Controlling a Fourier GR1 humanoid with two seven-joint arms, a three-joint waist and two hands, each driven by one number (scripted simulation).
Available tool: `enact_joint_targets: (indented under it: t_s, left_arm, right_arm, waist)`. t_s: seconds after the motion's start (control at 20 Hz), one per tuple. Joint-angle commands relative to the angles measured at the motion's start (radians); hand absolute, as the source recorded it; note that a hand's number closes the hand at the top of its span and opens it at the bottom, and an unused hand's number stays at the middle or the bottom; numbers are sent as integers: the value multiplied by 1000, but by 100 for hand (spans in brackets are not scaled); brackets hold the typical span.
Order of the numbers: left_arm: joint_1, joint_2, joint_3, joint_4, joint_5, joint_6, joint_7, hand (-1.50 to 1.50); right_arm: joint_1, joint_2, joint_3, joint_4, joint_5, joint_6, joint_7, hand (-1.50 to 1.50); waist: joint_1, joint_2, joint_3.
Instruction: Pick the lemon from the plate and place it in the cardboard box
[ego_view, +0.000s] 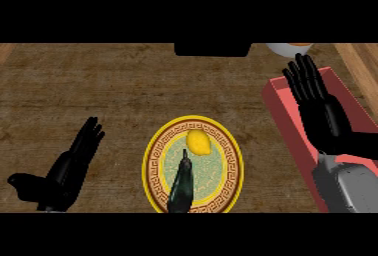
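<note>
A yellow lemon (198, 142) lies on the upper part of a round plate (157, 165) with a yellow rim and patterned border, low in the middle of the head view. A dark, long, narrow thing (181, 187) lies on the plate just below the lemon. My left hand (70, 167) is open at the lower left, fingers straight, well left of the plate. My right hand (317, 105) is open at the right, fingers pointing up, over a red-walled box (284, 112) that runs along the right side. Neither hand touches the lemon.
A dark rectangular thing (212, 49) sits at the counter's far edge in the middle. Beside it at the upper right shows part of a white bowl (284, 48). A wooden edge (358, 62) borders the counter at the right.
</note>
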Motion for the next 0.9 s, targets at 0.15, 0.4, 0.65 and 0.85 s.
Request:
enact_joint_targets:
  t_s: [0.15,0.4,0.65,0.85]
  left_arm:
    - [-77,63,102,25,45,-24,59,0]
    - [-98,97,171,32,107,-51,131,0]
    - [-151,106,205,45,126,-50,197,0]
    - [-102,114,224,32,125,-58,179,0]
  right_arm:
    - [-198,-80,171,67,5,217,210,-150]
    - [-330,-2,128,275,204,92,-58,-150]
    - [-302,-41,176,262,220,263,-307,-150]
    - [-403,-142,247,167,293,349,-116,-150]
  waist:
    - [58,10,42]
    - [46,8,46]
    - [25,3,46]
    - [22,-5,44]
